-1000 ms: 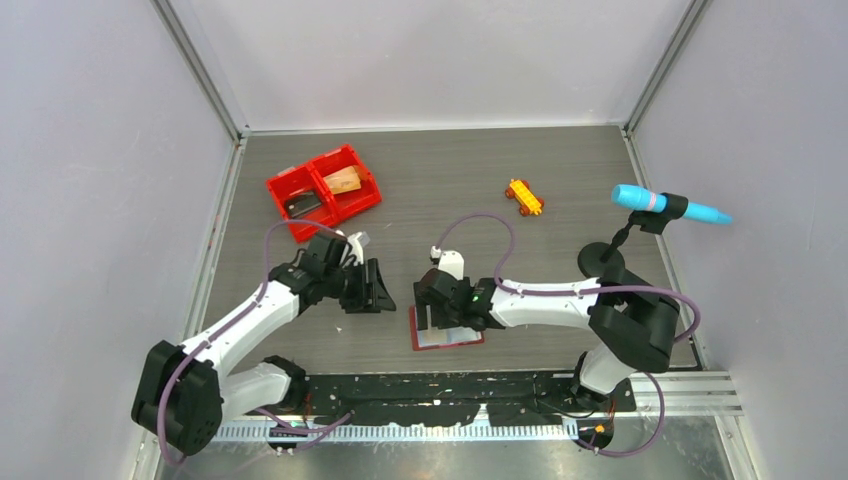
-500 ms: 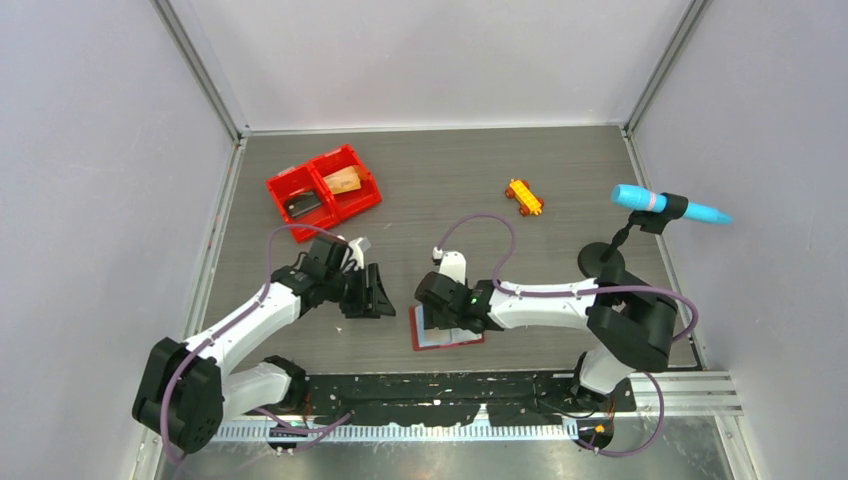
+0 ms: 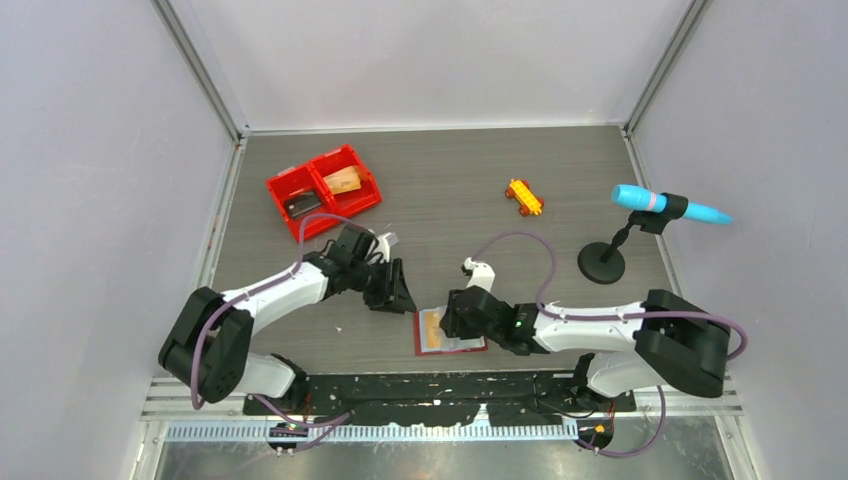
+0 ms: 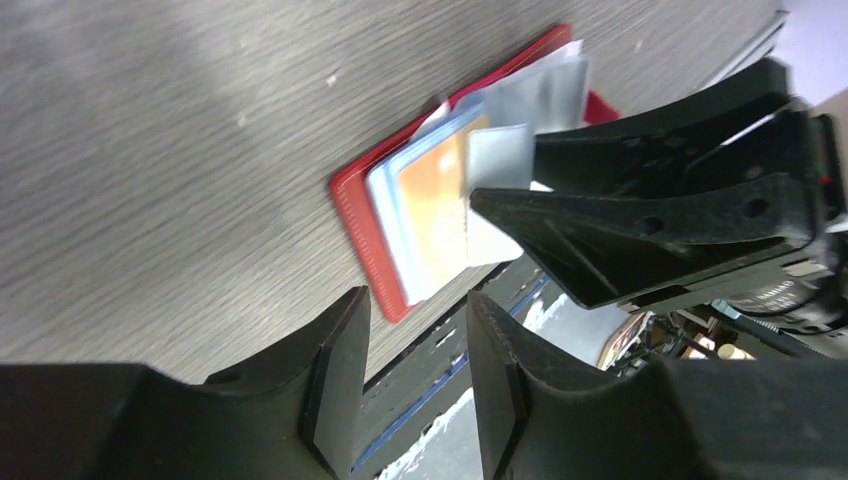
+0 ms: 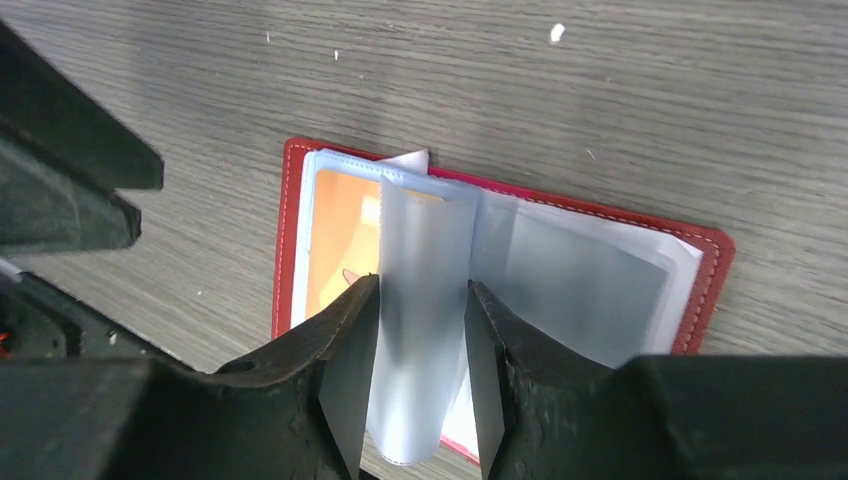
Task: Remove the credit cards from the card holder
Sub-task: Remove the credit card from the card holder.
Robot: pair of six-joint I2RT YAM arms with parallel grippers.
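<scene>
The card holder point(image 5: 300, 190) lies open on the counter point(image 3: 450, 180), near its front edge, with pale lining and clear sleeves point(image 5: 420, 300) fanned upward. The right gripper point(image 5: 418, 360) has its jaws apart around one raised translucent sleeve; whether a card sits inside that sleeve cannot be told. An orange-yellow credit card point(image 5: 340, 240) shows in the holder's left pocket, partly hidden behind the sleeve. From above, the right arm covers much of the holder. The left gripper point(image 4: 412, 350) hangs just beside the holder's left edge, jaws apart and grasping nothing.
</scene>
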